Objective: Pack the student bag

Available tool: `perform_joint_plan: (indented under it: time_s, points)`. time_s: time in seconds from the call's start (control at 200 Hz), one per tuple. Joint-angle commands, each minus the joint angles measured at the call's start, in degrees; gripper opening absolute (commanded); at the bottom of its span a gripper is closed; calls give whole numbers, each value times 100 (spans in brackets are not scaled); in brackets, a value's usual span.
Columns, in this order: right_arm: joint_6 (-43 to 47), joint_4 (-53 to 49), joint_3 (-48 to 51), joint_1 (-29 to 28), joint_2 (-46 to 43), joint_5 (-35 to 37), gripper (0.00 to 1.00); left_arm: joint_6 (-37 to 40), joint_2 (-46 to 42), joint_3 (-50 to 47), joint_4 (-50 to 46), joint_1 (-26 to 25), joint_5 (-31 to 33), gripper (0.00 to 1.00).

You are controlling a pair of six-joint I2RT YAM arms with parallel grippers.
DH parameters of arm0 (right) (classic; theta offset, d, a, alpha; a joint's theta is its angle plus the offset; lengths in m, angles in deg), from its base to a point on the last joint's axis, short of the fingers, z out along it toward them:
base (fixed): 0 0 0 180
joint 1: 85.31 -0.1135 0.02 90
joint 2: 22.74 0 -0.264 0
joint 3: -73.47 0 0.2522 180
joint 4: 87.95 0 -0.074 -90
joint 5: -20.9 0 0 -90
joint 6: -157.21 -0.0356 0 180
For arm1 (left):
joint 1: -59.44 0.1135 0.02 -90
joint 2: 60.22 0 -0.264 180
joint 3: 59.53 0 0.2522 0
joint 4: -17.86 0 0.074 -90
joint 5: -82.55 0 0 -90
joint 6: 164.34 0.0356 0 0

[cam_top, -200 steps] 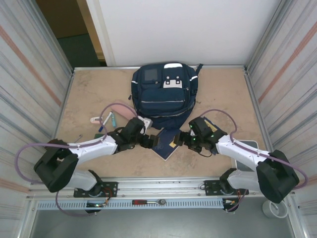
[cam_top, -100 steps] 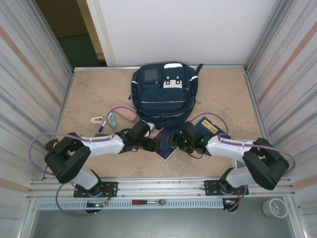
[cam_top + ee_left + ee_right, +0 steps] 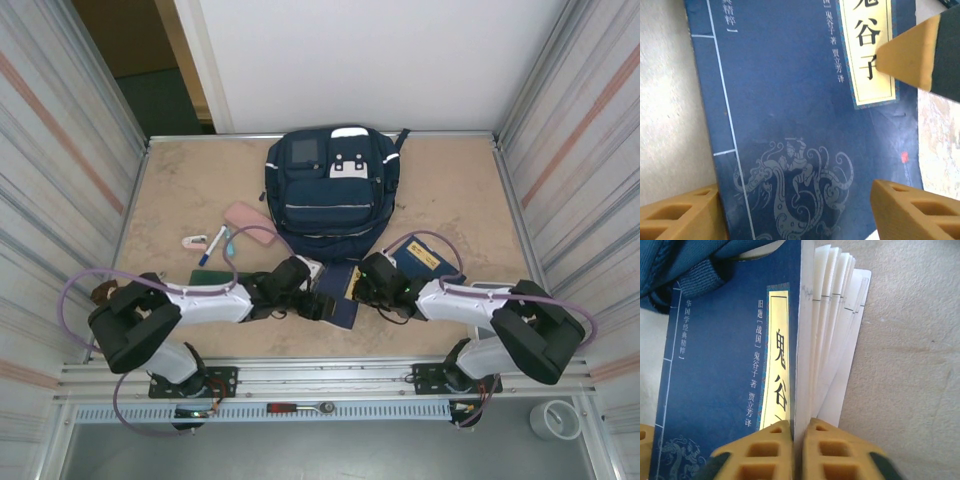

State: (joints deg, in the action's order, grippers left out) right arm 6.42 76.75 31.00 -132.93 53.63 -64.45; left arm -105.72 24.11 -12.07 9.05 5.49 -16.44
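Both on the book (image 3: 340, 292), near-centre of the bench: my right end effector (image 3: 797, 427) clenched on its cover edge, my left end effector (image 3: 795, 220) released over it. Just beyond, the student bag (image 3: 333, 190) runs lengthwise toward the far edge; right looks nearer.

Pink pouch (image 3: 248, 217), marker (image 3: 213, 245), perhaps green pad (image 3: 207, 277)
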Motion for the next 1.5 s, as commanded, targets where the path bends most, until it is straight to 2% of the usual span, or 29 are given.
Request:
perform_joint_plan:
  time_s: [0.0, 0.08, 0.165, 0.245, 0.371, 0.586, 0.731, 0.847, 0.957, 1.022, 1.097, 1.122, 1.207, 1.237, 1.338, 1.358, 1.403, 1.493]
  points:
    - [692, -745, -101, 10, -403, -68, 0, -126, -525, -21, -382, -113, -90, 76]
    - [1311, -1178, -142, 158, -970, -513, 0, -90, -947, 6, -658, -4, 241, 79]
    - [1870, -1607, -263, 414, -1682, -1143, 0, -129, -1387, -66, -689, 295, 204, 81]
    - [2165, -1830, -455, 790, -2386, -1906, 0, -214, -1765, -153, -576, 674, -105, 83]
    - [2252, -1737, -808, 1256, -3075, -2764, 0, -413, -2184, -242, -32, 1234, -1000, 87]
    - [2210, -1280, -1621, 1568, -3030, -3590, 0, -782, -2140, 35, 830, 1625, -2115, 95]
    - [2061, -838, -1966, 1767, -2619, -4100, 0, -1028, -1814, 337, 1570, 1736, -2771, 94]
    - [1915, -431, -2086, 1968, -2233, -4415, 0, -1097, -1515, 594, 1864, 1790, -2930, 81]
    - [2016, -410, -2278, 2236, -1716, -4595, 0, -1386, -1258, 700, 2398, 2106, -3165, 56]
    - [2032, -345, -2376, 2446, -1422, -4738, 0, -1561, -1121, 815, 2649, 2346, -3359, 34]
    - [2126, -450, -2562, 2706, -1070, -4803, 0, -1600, -989, 1031, 2710, 2588, -3549, 17]
    - [2160, -488, -2637, 2804, -955, -4842, 8, -1603, -954, 1114, 2722, 2655, -3585, 14]
    - [2203, -400, -2762, 3048, -617, -4948, 48, -1643, -813, 1393, 2879, 2820, -3722, 7]
    - [2199, -267, -2765, 3088, -519, -4976, 59, -1661, -757, 1505, 2941, 2868, -3796, 6]
    - [2041, 546, -2734, 3101, -105, -5408, 75, -1764, -539, 1878, 3124, 3005, -3993, 3]
    - [1979, 730, -2736, 3094, -15, -5498, 83, -1786, -485, 1940, 3162, 3031, -4031, 3]
    - [1827, 1123, -2753, 3083, 203, -5646, 93, -1869, -368, 2067, 3271, 3104, -4119, 1]
    - [1501, 1995, -2798, 3075, 576, -5922, 99, -2123, -85, 2253, 3616, 3242, -4198, 0]
